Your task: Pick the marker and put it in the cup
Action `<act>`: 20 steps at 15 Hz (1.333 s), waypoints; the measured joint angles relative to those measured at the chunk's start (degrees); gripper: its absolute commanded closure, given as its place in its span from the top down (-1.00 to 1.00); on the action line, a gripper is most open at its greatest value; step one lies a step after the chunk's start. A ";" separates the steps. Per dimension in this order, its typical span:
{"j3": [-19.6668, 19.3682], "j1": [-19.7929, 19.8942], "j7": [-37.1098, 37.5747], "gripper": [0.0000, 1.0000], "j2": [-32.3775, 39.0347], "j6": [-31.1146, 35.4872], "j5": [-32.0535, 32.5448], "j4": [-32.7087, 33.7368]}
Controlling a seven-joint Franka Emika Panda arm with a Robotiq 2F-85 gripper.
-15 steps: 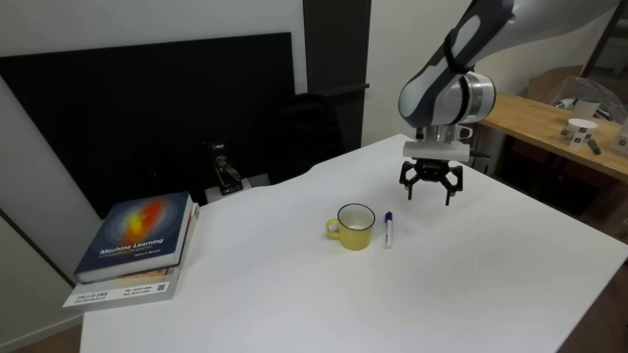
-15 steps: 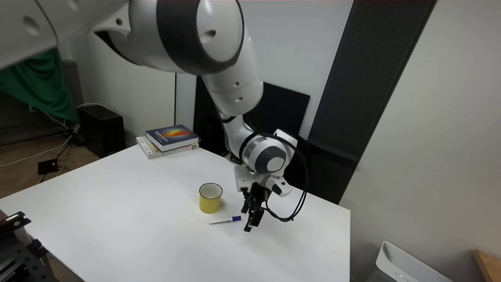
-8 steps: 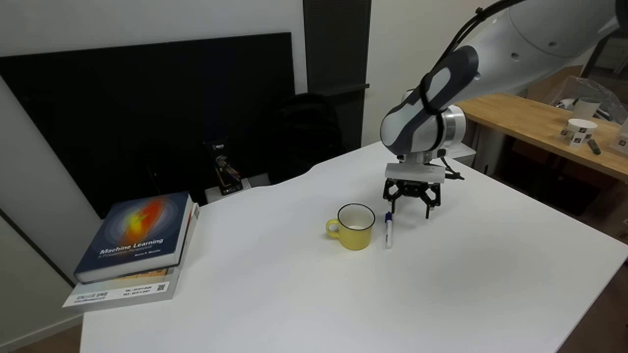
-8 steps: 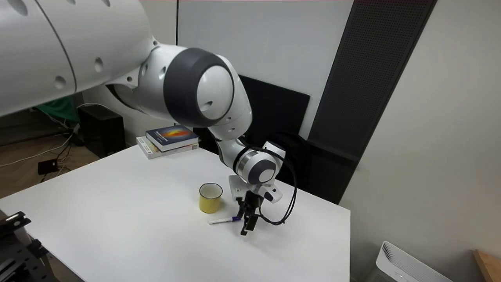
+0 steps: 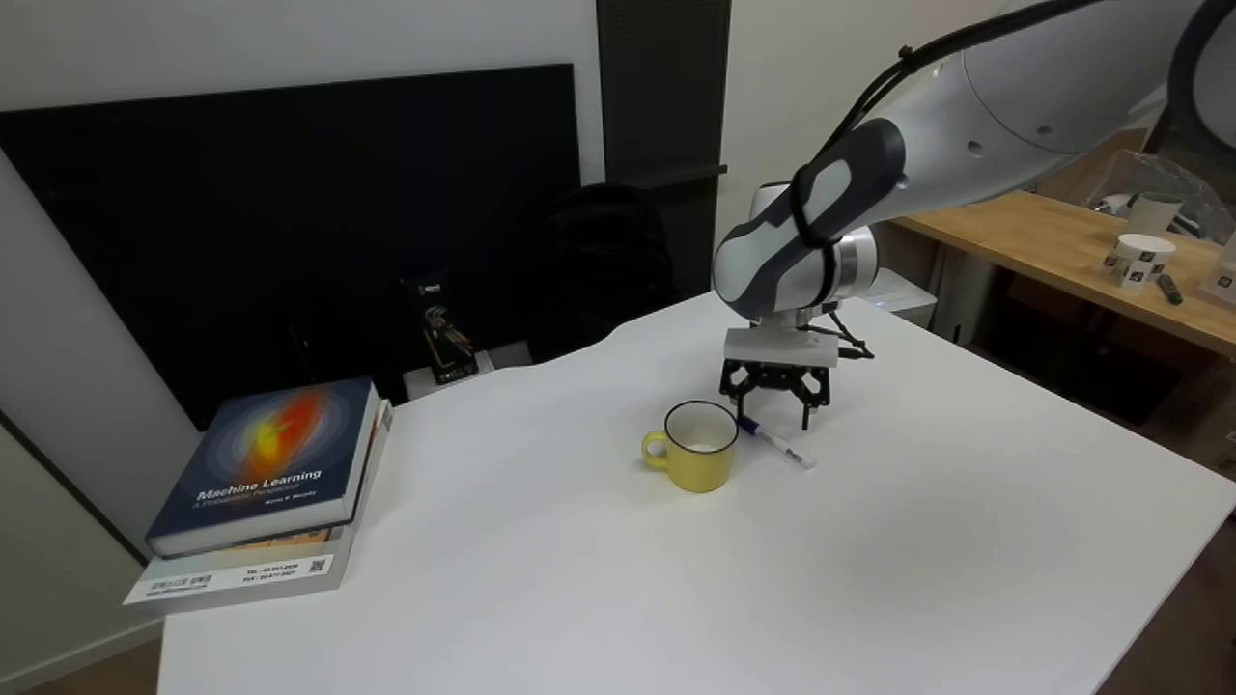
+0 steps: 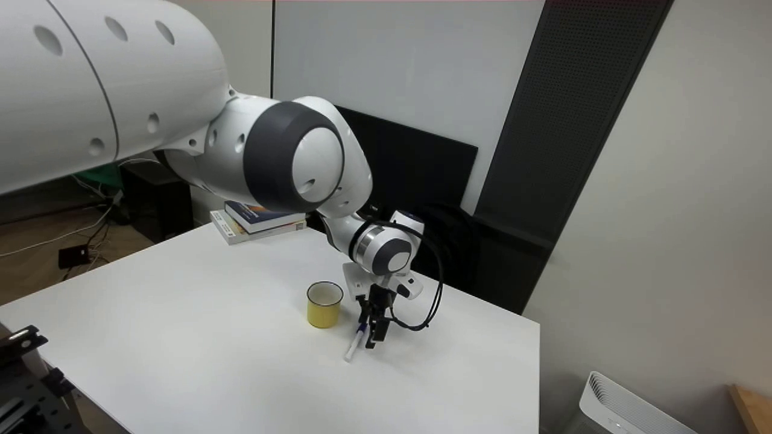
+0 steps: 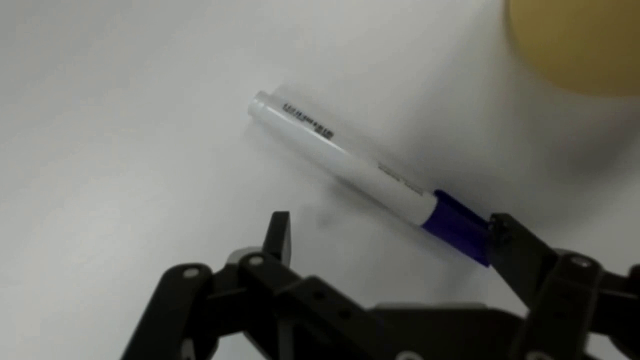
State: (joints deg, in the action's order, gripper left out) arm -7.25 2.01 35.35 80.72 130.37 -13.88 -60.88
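The marker (image 5: 780,445) lies on the white table with a white body and a purple-blue cap. It also shows in an exterior view (image 6: 354,346) and the wrist view (image 7: 345,157), slanted. The yellow cup (image 5: 700,468) stands upright beside the cap end. Its wall shows in the wrist view (image 7: 580,45) at the top right. My gripper (image 5: 773,422) is open and low over the table, over the marker's cap end. In the wrist view the gripper (image 7: 390,220) has its right finger (image 7: 517,252) covering the cap's end, seemingly touching it. The left finger (image 7: 277,235) stands apart from the marker.
Two stacked books (image 5: 270,463) lie at the table's far left edge in an exterior view. A dark screen (image 5: 290,222) and a backpack (image 5: 608,251) stand behind the table. A wooden side table (image 5: 1043,232) holds cups and other items.
My gripper has moved lower and toward the cup, staying open. The marker has turned on the table, its white end swinging away from the cup. The cup has not moved.
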 measured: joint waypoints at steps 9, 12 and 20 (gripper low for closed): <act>1.01 1.24 -5.93 1.00 1.93 -8.18 1.79 5.19; 1.16 1.69 -10.73 1.00 2.49 -12.68 3.31 7.23; 2.47 1.73 -23.26 1.00 3.15 -10.82 8.58 8.69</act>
State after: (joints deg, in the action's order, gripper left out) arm -4.77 3.74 12.09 83.87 119.55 -5.30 -52.19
